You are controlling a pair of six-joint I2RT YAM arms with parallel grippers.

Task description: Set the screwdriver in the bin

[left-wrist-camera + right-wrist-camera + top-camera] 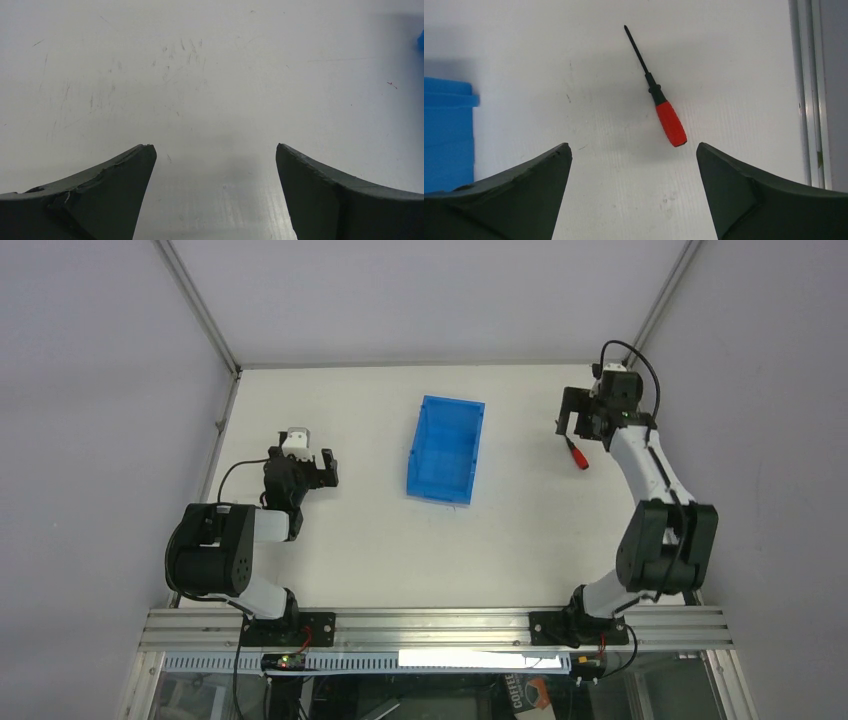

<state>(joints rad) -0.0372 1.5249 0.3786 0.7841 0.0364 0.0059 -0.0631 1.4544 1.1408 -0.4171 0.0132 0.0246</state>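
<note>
The screwdriver (576, 453), with a short red handle and thin black shaft, lies flat on the white table at the right. In the right wrist view the screwdriver (669, 121) lies just beyond my fingertips, shaft pointing away. My right gripper (578, 423) hovers above it, open and empty; in its own view the right gripper (634, 150) has jaws wide apart. The blue bin (446, 449) stands at the table's middle, and its edge shows in the right wrist view (449, 135). My left gripper (322, 468) is open and empty at the left, over bare table (215, 150).
A metal frame rail (811, 90) runs along the table's right edge, close to the screwdriver. Grey walls enclose the table at the back and sides. A blue sliver of the bin (421, 40) shows at the right edge of the left wrist view.
</note>
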